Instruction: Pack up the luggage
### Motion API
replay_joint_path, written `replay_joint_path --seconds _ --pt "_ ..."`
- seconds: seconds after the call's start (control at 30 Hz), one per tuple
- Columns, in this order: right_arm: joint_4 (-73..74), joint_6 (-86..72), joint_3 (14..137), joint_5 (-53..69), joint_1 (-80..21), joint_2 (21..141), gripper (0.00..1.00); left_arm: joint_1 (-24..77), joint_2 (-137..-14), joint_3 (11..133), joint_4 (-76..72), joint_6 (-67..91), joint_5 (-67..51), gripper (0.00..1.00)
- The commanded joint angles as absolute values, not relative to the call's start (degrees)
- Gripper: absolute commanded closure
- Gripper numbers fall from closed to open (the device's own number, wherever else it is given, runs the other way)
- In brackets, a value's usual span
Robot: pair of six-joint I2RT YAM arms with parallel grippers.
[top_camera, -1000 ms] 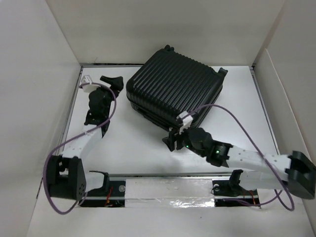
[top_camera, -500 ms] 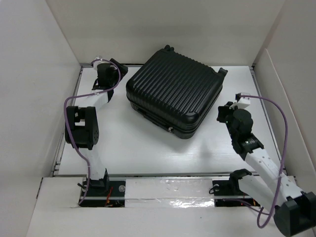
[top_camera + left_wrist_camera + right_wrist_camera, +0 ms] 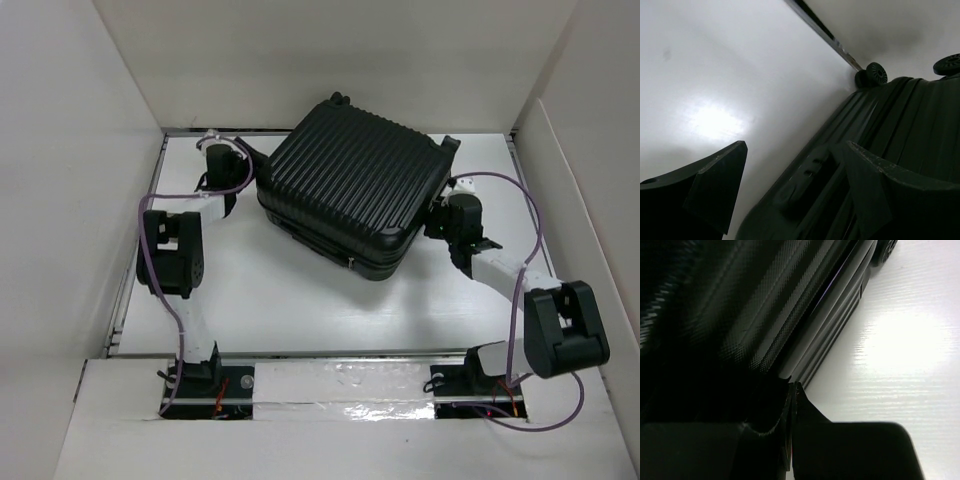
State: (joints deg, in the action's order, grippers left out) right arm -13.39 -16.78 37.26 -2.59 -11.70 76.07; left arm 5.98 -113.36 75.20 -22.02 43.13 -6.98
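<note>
The luggage point(image 3: 350, 190), a black ribbed hard-shell suitcase, lies closed and flat on the white table, set at an angle. My left gripper point(image 3: 254, 166) is at its left end, open. In the left wrist view its fingers point(image 3: 720, 175) straddle the suitcase's edge by a recessed side handle point(image 3: 807, 175), one finger over the table and one over the shell point(image 3: 910, 125). Two caster wheels point(image 3: 876, 73) show beyond. My right gripper point(image 3: 438, 214) is shut, with its tips point(image 3: 792, 386) against the suitcase's right side point(image 3: 740, 305), beside the seam. Nothing shows between its fingers.
White walls enclose the table point(image 3: 280, 290) on the left, back and right. A metal rail point(image 3: 825, 35) runs along the back edge. Purple cables loop from both wrists. A foil-covered strip point(image 3: 340, 385) lines the near edge by the arm bases.
The right arm swung from the suitcase's front corner round to its right side, and its gripper shut. The left arm lowered its gripper at the suitcase's left end.
</note>
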Motion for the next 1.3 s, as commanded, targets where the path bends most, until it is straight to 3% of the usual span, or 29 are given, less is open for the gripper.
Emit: replay_joint_path --seconds 0.0,0.27,0.6,0.8,0.9,0.93,1.07,1.2,1.23,1.27 --pt "-22.9 -16.0 42.8 5.8 -13.6 80.1 1.00 7.1 -103.3 64.3 -32.0 44.9 -9.7 0.25" --pt "-19.8 -11.3 52.2 13.5 -16.6 89.0 1.00 9.7 -84.7 35.4 -43.3 48.0 -1.9 0.26" --pt "-10.6 -8.8 72.2 20.5 -17.8 101.8 0.97 14.1 -55.4 17.3 -40.3 49.3 1.6 0.26" --pt "-4.7 -10.0 85.5 25.7 -14.9 107.8 0.78 14.1 -39.3 11.7 -34.5 51.3 -0.6 0.29" --pt "-2.7 -10.0 88.1 25.1 -12.3 108.0 0.57 14.6 -33.8 11.2 -29.0 50.5 -0.9 0.29" --pt "-1.8 -10.0 88.3 24.7 -11.6 107.1 0.44 14.6 -32.9 11.4 -27.5 49.8 -0.5 0.29" --pt "-1.5 -9.8 85.6 24.3 -6.1 101.9 0.30 14.6 -29.4 12.4 -22.3 47.8 8.4 0.29" --pt "-5.6 -9.5 75.8 27.1 -3.3 90.6 0.32 14.6 -29.2 13.3 -21.5 49.3 11.7 0.29" --pt "-8.8 -9.6 69.1 27.4 -3.3 87.3 0.51 14.6 -29.2 13.7 -21.4 49.3 12.2 0.29" --pt "-11.2 -9.6 64.8 27.6 -3.9 83.9 0.64 14.6 -29.1 14.0 -21.1 49.6 14.0 0.29"
